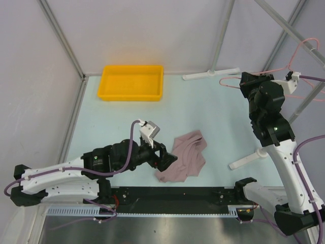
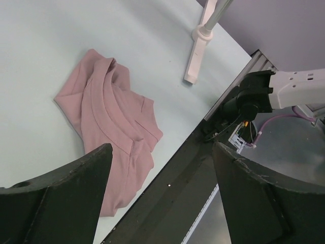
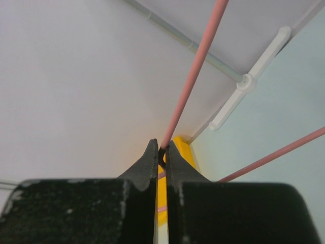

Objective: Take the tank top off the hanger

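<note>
The tank top (image 1: 188,155) is lying crumpled on the counter (image 1: 213,112), free of the hanger (image 3: 193,71), whose wire the right jaws are clamping well apart at the far right, while the left jaws are hanging wide apart and empty just beside the cloth, so the removal is looking done.

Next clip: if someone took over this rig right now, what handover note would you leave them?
Left gripper: open and empty, held well above the table beside the tank top.
Right gripper: shut on the wire of the hanger, held up over the table's right side.
Tank top: off the hanger, crumpled on the table near the front edge.
Done: the garment is free.
Left: probably little; perhaps set the hanger down.
</note>
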{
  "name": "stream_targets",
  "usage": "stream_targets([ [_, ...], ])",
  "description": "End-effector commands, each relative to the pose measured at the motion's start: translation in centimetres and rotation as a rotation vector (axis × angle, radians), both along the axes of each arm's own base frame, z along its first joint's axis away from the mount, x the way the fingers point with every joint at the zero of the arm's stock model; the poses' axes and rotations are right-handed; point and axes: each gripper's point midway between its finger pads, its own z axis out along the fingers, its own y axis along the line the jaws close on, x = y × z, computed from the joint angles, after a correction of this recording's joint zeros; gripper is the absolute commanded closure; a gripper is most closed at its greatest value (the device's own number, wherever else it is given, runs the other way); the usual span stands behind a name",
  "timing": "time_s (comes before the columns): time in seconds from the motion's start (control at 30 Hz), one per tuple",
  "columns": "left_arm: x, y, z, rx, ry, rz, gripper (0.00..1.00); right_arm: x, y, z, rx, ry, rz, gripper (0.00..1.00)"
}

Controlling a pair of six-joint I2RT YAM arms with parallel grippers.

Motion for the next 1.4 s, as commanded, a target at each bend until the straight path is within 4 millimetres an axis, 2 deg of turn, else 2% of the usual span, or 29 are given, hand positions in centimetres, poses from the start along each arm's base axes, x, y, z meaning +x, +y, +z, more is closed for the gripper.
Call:
stream_targets([
  [0.0,0.4,0.1,-0.2,0.021,0.008,0.035,0.15,-1.4,-0.8,-0.1,0.067,-0.034,-0.026,1.0],
  [0.1,1.4,0.5,-1.4,0.064,0.009,0.098,0.14,-2.3,-0.9,0.0,0.043,-0.038,-0.011,0.9],
  [0.17,1.9,0.6,-2.2,0.088,0.006,0.135,0.04,-3.2,-0.8,-0.1,0.044,-0.043,0.009,0.78],
  [0.2,2.3,0.7,-2.5,0.1,0.003,0.156,0.01,-3.2,-0.6,-0.9,0.039,-0.033,0.021,0.73],
  [0.23,2.7,1.0,-2.9,0.122,-0.002,0.18,0.01,-3.5,-0.3,-1.1,0.038,-0.03,0.04,0.56],
  [0.3,3.7,1.1,-3.2,0.162,-0.023,0.233,0.01,-4.2,0.6,-1.4,0.018,-0.022,0.103,0.38],
  [0.33,3.8,1.0,-3.3,0.175,-0.027,0.236,0.01,-4.5,0.7,-1.6,-0.011,-0.01,0.119,0.22],
  [0.4,3.9,0.1,-4.2,0.225,-0.032,0.215,0.01,-5.6,0.7,-2.7,-0.045,0.031,0.138,0.05],
  [0.43,3.8,-0.4,-4.2,0.241,-0.03,0.201,0.0,-6.0,1.0,-3.8,-0.078,0.064,0.164,0.01],
  [0.47,3.8,-0.8,-4.6,0.264,-0.025,0.192,0.01,-6.5,1.1,-4.0,-0.091,0.075,0.185,0.0],
  [0.5,3.6,-1.6,-6.1,0.317,-0.01,0.163,0.0,-6.9,1.4,-4.3,-0.112,0.09,0.21,0.0],
  [0.57,3.6,-2.8,-7.0,0.358,-0.014,0.128,0.0,-7.8,2.4,-5.8,-0.153,0.143,0.287,0.0],
  [0.6,3.7,-3.8,-9.0,0.416,-0.002,0.103,0.01,-8.5,2.4,-5.9,-0.161,0.142,0.301,0.0],
  [0.63,3.6,-4.9,-9.0,0.421,0.004,0.071,0.01,-8.7,3.0,-6.6,-0.167,0.146,0.337,0.0],
  [0.67,3.8,-5.6,-10.0,0.45,0.022,0.055,0.0,-9.0,3.2,-6.5,-0.176,0.133,0.356,0.0],
  [0.7,3.8,-6.4,-12.1,0.513,0.049,0.036,0.01,-9.5,3.3,-6.3,-0.181,0.117,0.369,0.0],
  [0.77,4.0,-7.6,-13.3,0.558,0.077,-0.002,0.01,-10.1,3.2,-6.6,-0.215,0.134,0.384,0.0],
  [0.8,4.2,-7.8,-15.7,0.622,0.096,-0.005,0.0,-10.5,3.1,-6.5,-0.222,0.13,0.387,0.0],
  [0.9,5.7,-8.7,-17.1,0.647,0.112,0.017,0.01,-11.1,3.9,-6.0,-0.243,0.092,0.442,0.0],
  [0.93,5.4,-9.2,-18.6,0.657,0.142,-0.009,0.01,-11.2,4.1,-6.1,-0.251,0.094,0.452,0.0],
  [1.0,5.9,-10.4,-19.4,0.622,0.17,-0.022,0.0,-11.4,4.4,-6.5,-0.254,0.096,0.475,0.0],
  [1.03,6.0,-10.6,-20.6,0.638,0.188,-0.02,0.0,-11.6,4.5,-6.5,-0.25,0.09,0.484,0.0],
  [1.1,6.4,-11.0,-21.3,0.623,0.207,-0.006,0.01,-11.6,5.0,-7.1,-0.24,0.095,0.509,0.0],
  [1.27,7.0,-10.5,-24.4,0.676,0.221,0.019,0.02,-12.0,5.6,-7.3,-0.253,0.096,0.55,0.0],
  [1.37,6.7,-9.7,-26.3,0.719,0.239,0.029,0.09,-12.5,5.2,-7.5,-0.26,0.099,0.54,0.0],
])
